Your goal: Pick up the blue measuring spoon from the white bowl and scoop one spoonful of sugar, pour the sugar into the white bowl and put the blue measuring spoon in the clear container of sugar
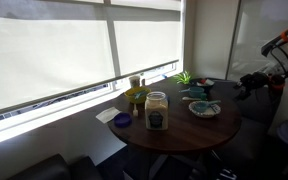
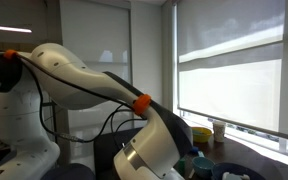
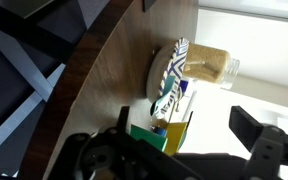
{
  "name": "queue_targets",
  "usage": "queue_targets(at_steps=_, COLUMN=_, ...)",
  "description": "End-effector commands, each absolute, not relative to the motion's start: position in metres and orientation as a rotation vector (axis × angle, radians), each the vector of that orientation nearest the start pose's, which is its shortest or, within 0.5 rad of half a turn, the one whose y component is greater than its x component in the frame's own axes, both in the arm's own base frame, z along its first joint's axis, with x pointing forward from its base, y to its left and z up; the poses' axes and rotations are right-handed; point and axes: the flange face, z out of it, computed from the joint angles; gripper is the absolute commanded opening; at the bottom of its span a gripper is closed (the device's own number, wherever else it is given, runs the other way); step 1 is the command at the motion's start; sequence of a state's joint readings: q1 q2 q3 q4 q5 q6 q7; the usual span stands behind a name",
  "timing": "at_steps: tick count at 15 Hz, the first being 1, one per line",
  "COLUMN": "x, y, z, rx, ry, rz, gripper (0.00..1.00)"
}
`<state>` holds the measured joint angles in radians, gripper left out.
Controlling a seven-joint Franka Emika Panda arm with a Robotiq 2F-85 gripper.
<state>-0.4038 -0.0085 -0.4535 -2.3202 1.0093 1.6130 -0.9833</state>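
Note:
The white bowl sits on the round dark table, on its right half. A small teal shape in it looks like the blue measuring spoon. The clear container of sugar, with a dark label, stands upright near the table's middle, and pale sugar shows through its wall. In the wrist view the bowl is seen nearly edge-on, with the container behind it. My gripper hangs beyond the table's right edge, apart from the bowl. In the wrist view its fingers are spread and empty.
A small purple lid and a white paper lie at the table's left. A yellow-green bowl and a green plant stand by the window. Green and yellow objects show near the fingers. The arm fills an exterior view.

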Motion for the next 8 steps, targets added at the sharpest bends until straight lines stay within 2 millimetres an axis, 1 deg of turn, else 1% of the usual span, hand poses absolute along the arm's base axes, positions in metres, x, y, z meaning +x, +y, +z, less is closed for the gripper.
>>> queue_targets(at_steps=1, x=0.386, y=-0.265, z=0.35, rx=-1.962, ry=0.304, rz=-0.39, gripper=1.0)
queue_targets(at_steps=5, x=0.411, y=-0.252, z=0.35, rx=-1.941, ry=0.316, rz=-0.38, gripper=1.0)
queue_targets(at_steps=8, x=0.425, y=-0.254, z=0.343, rx=-1.96, ry=0.388, rz=-0.372, gripper=1.0)
